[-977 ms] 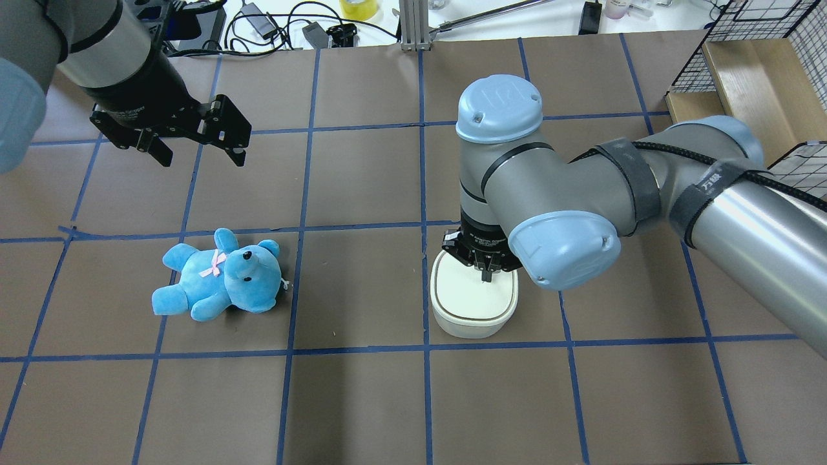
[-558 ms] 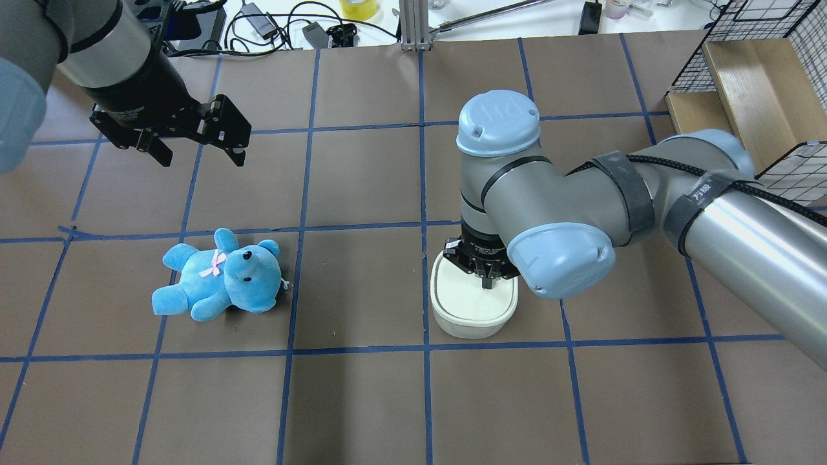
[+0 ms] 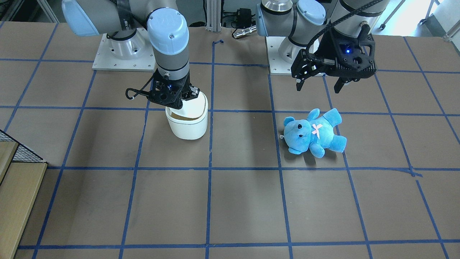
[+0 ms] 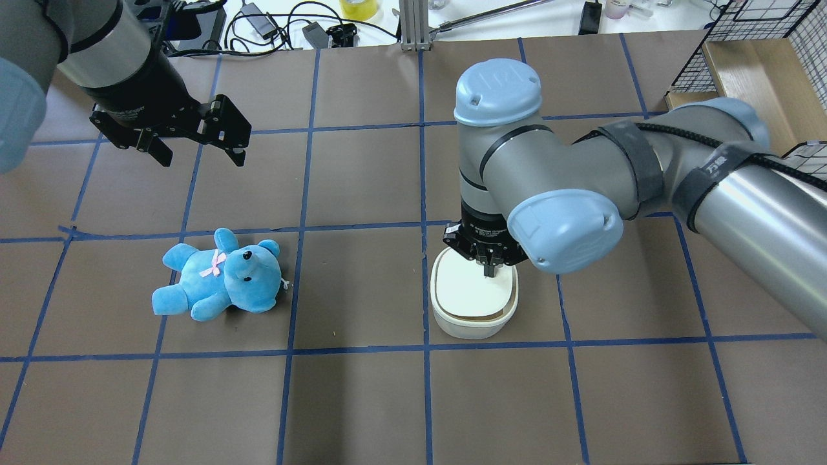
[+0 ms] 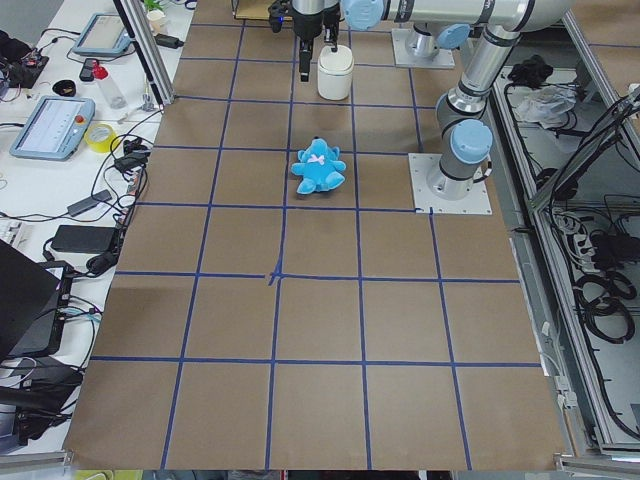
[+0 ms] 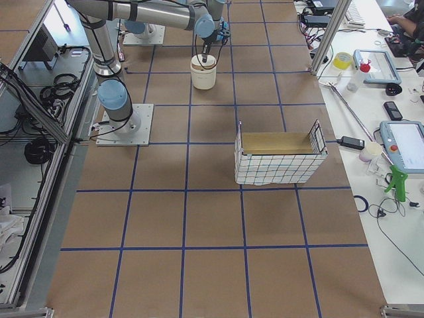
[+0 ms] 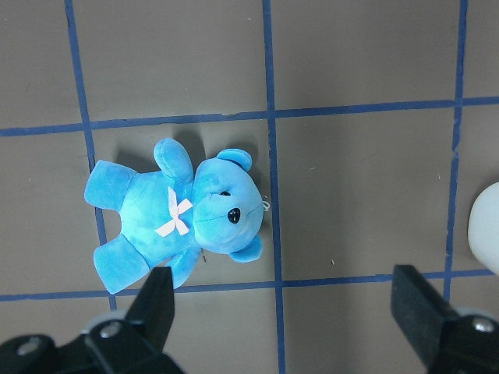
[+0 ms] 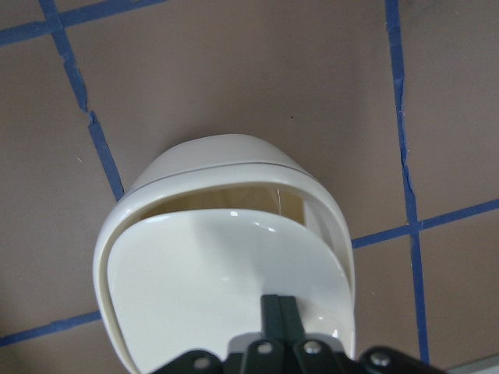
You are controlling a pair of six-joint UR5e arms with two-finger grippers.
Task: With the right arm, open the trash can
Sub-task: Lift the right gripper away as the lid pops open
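The white trash can (image 4: 470, 328) stands mid-table, also in the front view (image 3: 187, 129) and the right wrist view (image 8: 226, 152). Its flip lid (image 3: 197, 104) is tilted, and a strip of tan inside (image 3: 181, 117) shows under the raised edge. My right gripper (image 4: 489, 271) is shut, and its fingertips (image 8: 278, 312) press on the lid's low end, pointing straight down. My left gripper (image 4: 201, 158) is open and empty, hanging above the table to the far left, beyond the bear.
A blue teddy bear (image 4: 219, 276) lies on its back left of the can, below my left gripper (image 7: 287, 304). A wire basket with a wooden box (image 4: 743, 58) stands at the far right corner. Cables and tools lie beyond the table's far edge.
The lid lay flat and shut before; now it is tipped, with a tan gap showing on one side. My right arm dipped, then rose slightly. The left arm has not moved.
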